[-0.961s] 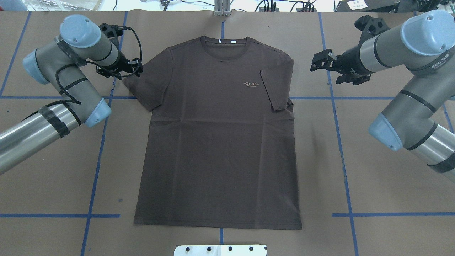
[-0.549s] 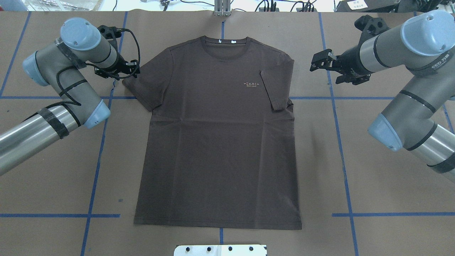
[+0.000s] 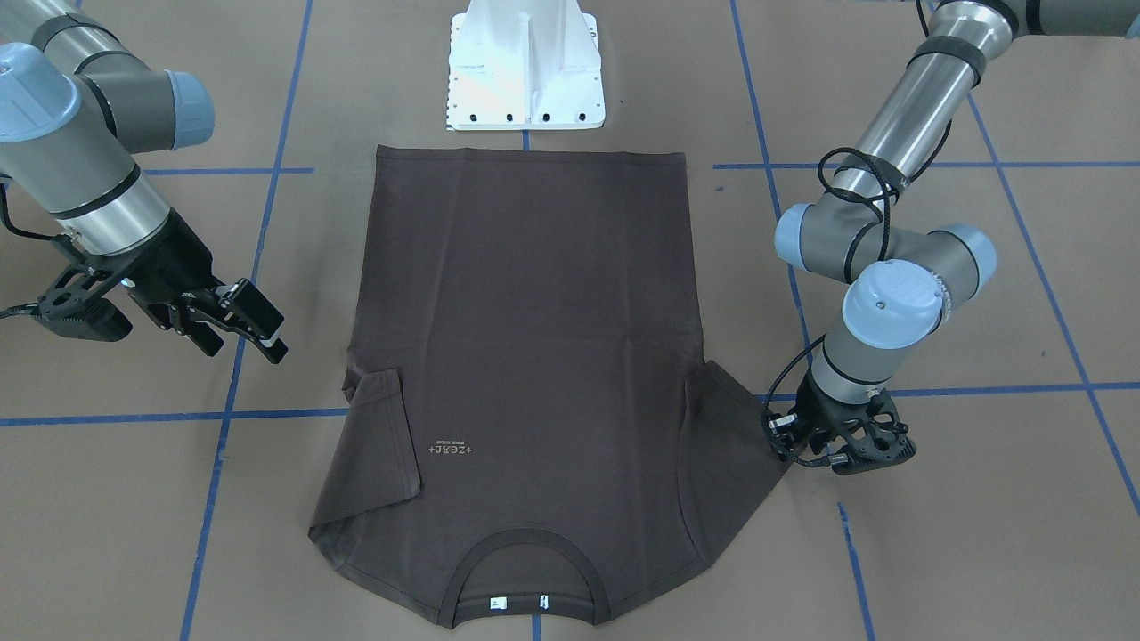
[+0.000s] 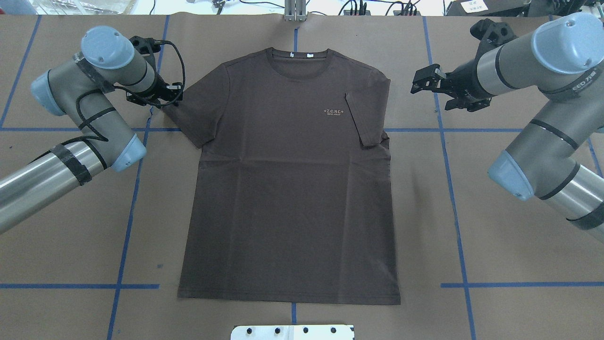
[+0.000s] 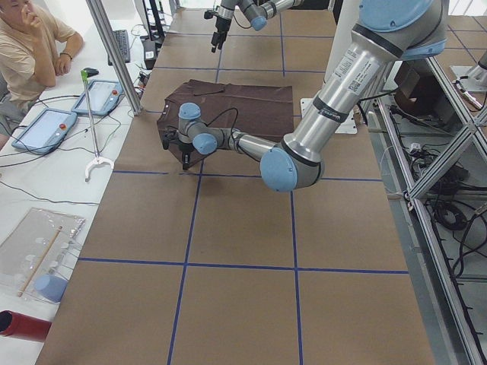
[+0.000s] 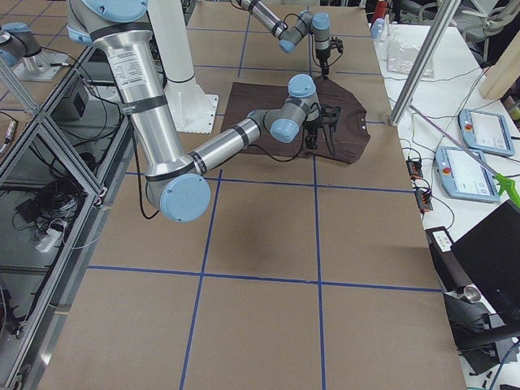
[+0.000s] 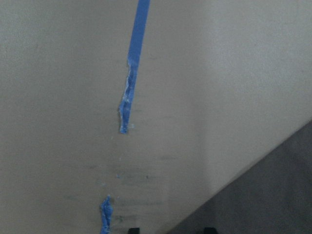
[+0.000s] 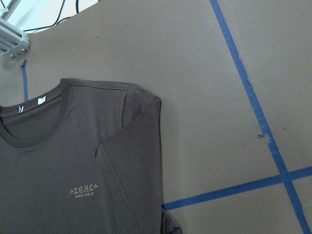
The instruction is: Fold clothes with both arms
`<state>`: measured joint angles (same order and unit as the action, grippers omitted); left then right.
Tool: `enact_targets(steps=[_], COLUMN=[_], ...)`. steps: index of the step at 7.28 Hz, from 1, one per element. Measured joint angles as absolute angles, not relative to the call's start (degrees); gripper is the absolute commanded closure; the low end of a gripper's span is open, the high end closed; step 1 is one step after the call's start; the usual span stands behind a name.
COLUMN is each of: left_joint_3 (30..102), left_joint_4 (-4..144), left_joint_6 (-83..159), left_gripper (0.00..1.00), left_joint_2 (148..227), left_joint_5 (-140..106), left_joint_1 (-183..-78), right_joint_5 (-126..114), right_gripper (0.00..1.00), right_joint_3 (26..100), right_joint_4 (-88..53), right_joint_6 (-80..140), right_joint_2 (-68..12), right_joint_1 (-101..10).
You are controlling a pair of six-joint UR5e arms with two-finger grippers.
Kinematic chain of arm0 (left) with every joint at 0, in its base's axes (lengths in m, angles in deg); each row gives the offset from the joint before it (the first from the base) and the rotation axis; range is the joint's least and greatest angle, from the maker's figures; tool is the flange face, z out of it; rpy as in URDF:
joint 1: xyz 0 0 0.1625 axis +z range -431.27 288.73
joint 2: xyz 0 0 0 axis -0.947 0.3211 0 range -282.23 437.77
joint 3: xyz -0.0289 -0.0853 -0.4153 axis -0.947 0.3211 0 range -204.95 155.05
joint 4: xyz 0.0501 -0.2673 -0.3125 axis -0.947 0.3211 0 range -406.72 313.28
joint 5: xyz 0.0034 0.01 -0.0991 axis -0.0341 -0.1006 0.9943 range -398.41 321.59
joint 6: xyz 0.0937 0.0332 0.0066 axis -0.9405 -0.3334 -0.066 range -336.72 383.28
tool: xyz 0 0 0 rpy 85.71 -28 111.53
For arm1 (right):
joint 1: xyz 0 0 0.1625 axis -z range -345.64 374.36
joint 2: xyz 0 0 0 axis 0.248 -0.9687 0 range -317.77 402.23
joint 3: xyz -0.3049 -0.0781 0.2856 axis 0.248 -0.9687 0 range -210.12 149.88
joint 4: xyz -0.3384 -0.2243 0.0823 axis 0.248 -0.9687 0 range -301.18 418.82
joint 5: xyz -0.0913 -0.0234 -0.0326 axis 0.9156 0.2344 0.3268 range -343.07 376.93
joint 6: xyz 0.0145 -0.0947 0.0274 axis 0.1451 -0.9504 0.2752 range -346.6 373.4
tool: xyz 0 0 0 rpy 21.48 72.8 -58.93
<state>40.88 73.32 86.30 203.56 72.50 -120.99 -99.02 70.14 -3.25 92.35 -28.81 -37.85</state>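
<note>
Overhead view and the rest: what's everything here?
T-shirt: one, dark brown, flat mid-table, one sleeve folded in.
Table: one, brown-covered.
Tape lines: several, blue, across the table.
Base plate: one, white, by the hem.
Person: one, beige top, seated alongside the table.
Touch-screen pads: two, grey, beside the person.
Arms: two, silver-grey, blue caps, flanking the shirt.
Left gripper: one, black, open, at the spread sleeve's tip.
Right gripper: one, black, open, near the folded sleeve, not touching.

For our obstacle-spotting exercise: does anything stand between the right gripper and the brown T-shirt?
Nothing visible does. Only bare table covering separates the open right gripper from the near edge of the T-shirt, where the sleeve is already folded inward.
</note>
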Motion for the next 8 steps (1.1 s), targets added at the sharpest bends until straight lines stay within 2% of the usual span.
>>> enact_targets(steps=[1, 2, 6, 8], left_joint_3=[40.8, 40.8, 41.2, 42.2], left_joint_4=[73.3, 73.3, 72.9, 70.9], left_joint_6=[86.3, 86.4, 86.3, 88.6], left_gripper=[0.7, 1.0, 1.0, 1.0], left_joint_2=[203.6, 203.6, 204.3, 207.3], left_joint_5=[72.5, 72.5, 73.4, 76.8], left_joint_1=[-121.0, -121.0, -121.1, -121.3], right_joint_5=[-98.9, -98.9, -98.8, -98.8], right_gripper=[0.0, 0.0, 0.0, 0.0], right_joint_3=[70.2, 70.2, 70.1, 70.1], right_joint_4=[-3.3, -3.3, -3.3, -3.3], right_joint_6=[92.4, 92.4, 92.4, 92.6], right_joint_2=[-28.8, -28.8, -28.7, -28.7], right_joint_1=[-37.8, -37.8, -37.8, -37.8])
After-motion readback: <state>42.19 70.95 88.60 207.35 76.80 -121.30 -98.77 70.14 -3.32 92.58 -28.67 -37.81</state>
